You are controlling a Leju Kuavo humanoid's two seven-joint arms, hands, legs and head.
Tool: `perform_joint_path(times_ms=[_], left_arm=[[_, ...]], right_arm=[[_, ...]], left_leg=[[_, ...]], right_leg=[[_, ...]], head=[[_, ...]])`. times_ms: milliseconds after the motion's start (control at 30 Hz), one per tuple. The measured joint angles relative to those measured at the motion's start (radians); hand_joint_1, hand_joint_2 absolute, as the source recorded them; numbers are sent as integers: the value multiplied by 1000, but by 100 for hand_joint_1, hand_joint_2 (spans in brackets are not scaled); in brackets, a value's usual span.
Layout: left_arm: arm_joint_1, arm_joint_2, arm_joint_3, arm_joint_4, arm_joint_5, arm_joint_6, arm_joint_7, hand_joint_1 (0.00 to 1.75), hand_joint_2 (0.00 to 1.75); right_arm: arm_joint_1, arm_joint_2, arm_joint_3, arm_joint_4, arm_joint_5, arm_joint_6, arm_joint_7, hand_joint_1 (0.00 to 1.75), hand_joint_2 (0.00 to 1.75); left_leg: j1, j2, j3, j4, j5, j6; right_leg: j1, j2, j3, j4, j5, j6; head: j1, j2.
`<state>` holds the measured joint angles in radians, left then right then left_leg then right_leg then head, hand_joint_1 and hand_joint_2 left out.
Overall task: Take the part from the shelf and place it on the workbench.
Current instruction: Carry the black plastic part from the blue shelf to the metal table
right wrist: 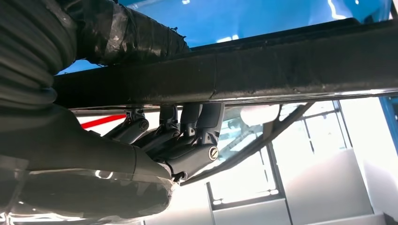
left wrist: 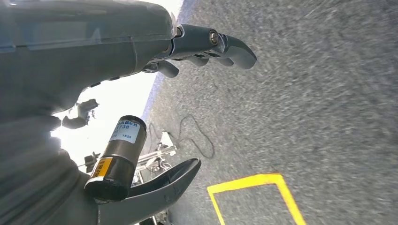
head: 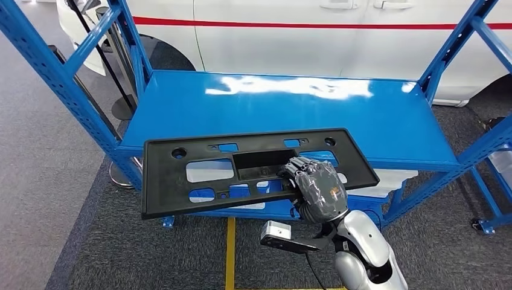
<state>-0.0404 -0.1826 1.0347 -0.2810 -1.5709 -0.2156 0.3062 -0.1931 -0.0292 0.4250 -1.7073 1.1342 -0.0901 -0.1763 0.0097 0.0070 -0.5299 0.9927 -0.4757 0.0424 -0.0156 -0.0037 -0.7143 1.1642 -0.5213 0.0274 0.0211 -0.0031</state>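
A long flat black plastic part (head: 181,181) with several cut-outs is held in the air at the front of the blue shelf (head: 272,109). My right hand (head: 317,190) grips the part's near edge right of centre, fingers on top and thumb under the edge. In the right wrist view the part (right wrist: 281,70) crosses the picture as a dark bar above those fingers. My left hand (left wrist: 117,51) hangs over the grey floor with its fingers apart and nothing in it.
Blue shelf uprights (head: 54,66) rise at both sides. A white car (head: 302,36) stands behind the shelf. A lower shelf holds white boxes (head: 386,181). Yellow floor tape (head: 230,254) runs below, and a black stand base (head: 124,109) sits at the left.
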Motion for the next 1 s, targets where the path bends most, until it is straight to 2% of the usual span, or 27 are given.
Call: perform_joint_path(times_ms=[33,67,100,133,167,200,233,267,300,333,367,400,433,467,533,567,600,633,667,700,767,800,833,900,933,967,1000], left_arm=[[0,0,-1,1,0,-1,-1,0,175],[0,0,-1,2,0,-3,-2,0,175],[0,0,-1,2,0,-4,-5,0,175],[0,1,-2,3,1,-4,-7,0,175],[1,1,-2,4,1,-4,-9,0,175],[1,1,-3,4,1,-5,-10,0,175],[1,1,-5,4,1,-6,-10,0,175],[1,0,-8,4,0,-6,-9,0,175],[2,0,-11,4,0,-7,-9,0,175],[4,0,-14,5,1,-7,-9,0,175],[5,1,-15,5,1,-6,-10,0,175],[7,1,-16,5,3,-5,-11,0,175],[8,2,-17,6,4,-4,-11,0,175],[9,2,-17,6,6,-4,-12,0,175],[10,2,-17,6,7,-4,-12,0,175],[11,2,-17,6,7,-4,-11,0,175],[11,1,-17,7,7,-4,-11,0,175],[11,1,-17,7,6,-5,-10,0,175],[11,1,-17,7,5,-5,-9,0,175],[11,1,-17,7,4,-5,-9,0,175],[10,2,-17,7,3,-6,-9,0,175],[9,2,-17,7,2,-7,-9,0,175],[9,3,-17,7,1,-7,-9,0,175],[9,2,-17,8,0,-8,-9,0,175],[9,2,-17,8,0,-9,-9,0,175],[8,2,-17,8,0,-10,-8,0,175],[7,2,-17,9,0,-11,-8,0,175]], right_arm=[[3,-3,0,0,0,0,0,175,175],[6,-6,0,0,0,0,0,175,175],[8,-8,0,0,0,-1,0,175,175],[11,-10,0,0,1,-1,0,175,175],[12,-12,0,0,1,-2,0,175,175],[13,-13,0,-1,2,-2,0,175,175],[13,-13,0,-2,4,-2,0,175,175],[14,-14,1,-3,5,-3,1,175,175],[15,-16,1,-5,5,-4,1,175,175],[17,-17,1,-6,6,-5,2,175,175],[19,-20,1,-7,6,-6,2,175,175],[21,-22,0,-7,6,-7,2,175,175],[22,-24,0,-8,6,-7,2,175,175],[24,-25,0,-8,6,-8,2,175,175],[30,-28,0,-8,5,-8,1,175,175],[34,-29,0,-8,4,-8,0,175,175],[39,-31,0,-7,4,-7,0,175,175],[43,-32,0,-7,3,-7,0,175,175],[47,-33,0,-7,3,-7,0,175,175],[49,-34,0,-7,2,-7,0,175,175],[50,-34,0,-7,0,-7,0,175,175],[50,-34,-1,-7,0,-7,0,175,175],[51,-34,-1,-7,-1,-7,0,175,175],[52,-35,-1,-7,-2,-6,-1,175,175],[52,-36,-1,-6,-3,-5,0,175,175],[52,-36,-1,-6,-4,-5,0,175,175],[53,-37,-1,-4,-4,-5,0,175,175]], left_leg=[[-2,2,-15,2,11,3],[-3,3,-31,4,21,3],[-4,4,-46,8,30,3],[-5,4,-62,12,39,1],[-5,4,-77,18,46,-1],[-5,4,-90,24,52,-4],[-6,3,-101,31,58,-8],[-7,3,-108,34,65,-13],[-8,3,-112,34,73,-18],[-8,3,-115,32,82,-24],[-9,1,-118,30,90,-29],[-8,0,-125,33,85,-35],[-8,-2,-134,48,64,-40],[-7,-3,-147,82,24,-46],[-2,-4,-175,198,-73,-56],[0,-3,-184,257,-102,-60],[1,-3,-181,293,-106,-63],[2,-3,-162,297,-90,-65],[2,-3,-127,265,-63,-64],[3,-4,-78,206,-41,-61],[-1,-6,15,70,-37,-52],[-4,-7,38,28,-42,-47],[-7,-8,46,7,-46,-43],[-6,-5,35,-3,-27,-32],[-3,-3,29,-8,-17,-24],[0,0,20,-13,-4,-16],[1,2,9,-13,6,-9]], right_leg=[[-1,0,-14,66,-42,2],[0,0,-20,120,-60,4],[0,0,-14,149,-56,5],[0,0,9,144,-34,4],[0,0,51,102,-5,2],[0,1,101,35,8,-2],[2,1,152,-40,8,-6],[5,2,188,-97,1,-11],[8,3,206,-132,-9,-15],[11,3,210,-145,-9,-19],[9,2,202,-146,0,-26],[6,1,195,-150,10,-33],[3,-1,185,-153,21,-43],[0,-3,174,-155,33,-51],[1,-4,148,-153,53,-59],[2,-4,134,-150,63,-59],[2,-5,119,-147,72,-58],[2,-6,104,-142,79,-56],[2,-7,91,-137,86,-54],[2,-7,79,-132,93,-51],[3,-7,62,-125,107,-42],[3,-7,58,-126,116,-36],[2,-8,55,-129,126,-30],[2,-5,51,-135,136,-18],[3,-2,46,-124,118,-13],[3,1,36,-95,81,-10],[2,3,22,-44,29,-7]], head=[[0,0],[0,0],[0,0],[0,0],[0,0],[0,0],[0,0],[-1,0],[-1,0],[-1,0],[0,0],[-1,0],[-1,0],[-2,0],[-4,0],[-4,0],[-4,0],[-4,0],[-4,0],[-4,0],[-4,0],[-4,0],[-3,0],[-3,0],[-2,0],[-2,0],[-1,0]])
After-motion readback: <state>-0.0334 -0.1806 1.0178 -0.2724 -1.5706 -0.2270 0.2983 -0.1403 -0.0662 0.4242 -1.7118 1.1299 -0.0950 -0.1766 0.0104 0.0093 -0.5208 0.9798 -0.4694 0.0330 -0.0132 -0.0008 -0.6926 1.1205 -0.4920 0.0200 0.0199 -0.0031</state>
